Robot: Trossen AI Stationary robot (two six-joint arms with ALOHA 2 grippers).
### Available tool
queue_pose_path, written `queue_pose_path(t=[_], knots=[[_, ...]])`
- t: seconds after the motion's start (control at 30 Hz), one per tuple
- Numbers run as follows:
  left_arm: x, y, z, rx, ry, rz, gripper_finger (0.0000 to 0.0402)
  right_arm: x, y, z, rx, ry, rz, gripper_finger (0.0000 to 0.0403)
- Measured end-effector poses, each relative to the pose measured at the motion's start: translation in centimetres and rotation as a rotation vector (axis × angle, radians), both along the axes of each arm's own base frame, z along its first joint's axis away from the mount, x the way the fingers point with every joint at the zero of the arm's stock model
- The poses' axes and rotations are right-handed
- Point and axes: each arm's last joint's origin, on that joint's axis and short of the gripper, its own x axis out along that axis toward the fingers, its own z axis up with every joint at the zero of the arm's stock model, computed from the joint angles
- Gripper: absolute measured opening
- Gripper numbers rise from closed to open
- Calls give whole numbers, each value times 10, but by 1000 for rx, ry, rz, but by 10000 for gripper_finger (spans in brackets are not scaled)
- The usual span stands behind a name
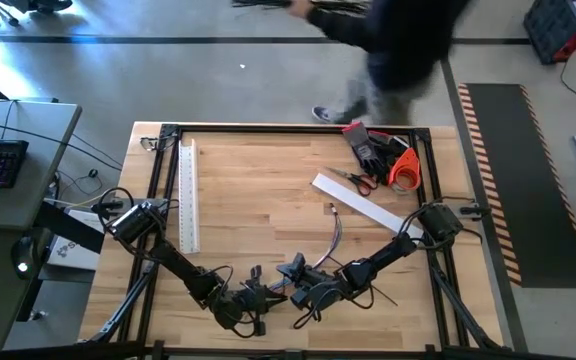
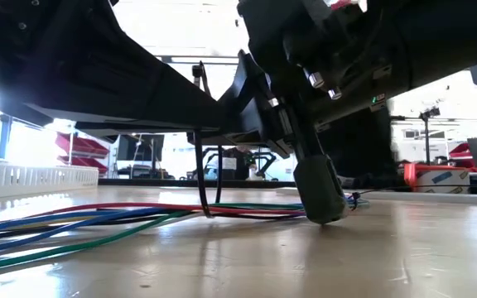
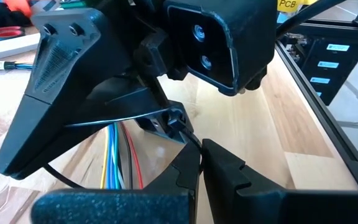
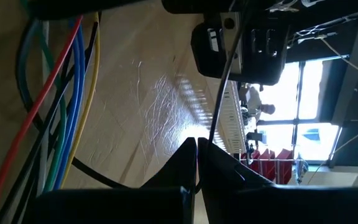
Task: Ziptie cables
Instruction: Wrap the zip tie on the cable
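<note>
At the bench's (image 1: 268,190) near edge, the left hand (image 1: 260,297) and right hand (image 1: 290,272) meet, each pinching a ziptie (image 2: 199,178) looped round the cables (image 2: 81,222). The cables run away from that edge. Only the low view shows them lying flat, the ziptie upright.

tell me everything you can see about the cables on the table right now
The cables are a loose bunch of thin, limp, plastic-coated wires in blue, green, red, yellow and black. They lie flat on the wooden table near its front edge, running under the two grippers, which meet just above them. A thin dark ziptie loops around the bunch. The right gripper is shut on one strand of it. The left gripper is shut too, seemingly on the ziptie.
</note>
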Motion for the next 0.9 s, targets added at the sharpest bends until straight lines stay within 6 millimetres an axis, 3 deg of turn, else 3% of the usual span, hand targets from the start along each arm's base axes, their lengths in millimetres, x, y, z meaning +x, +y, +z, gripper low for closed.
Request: queue_pose_path(t=[0.57, 0.9], knots=[[1, 2, 0, -12, -2, 12, 0, 0, 6, 3, 6, -13, 6, 0], [1, 1, 0, 2, -1, 6, 0, 1, -1, 1, 40, -9, -80, 0]])
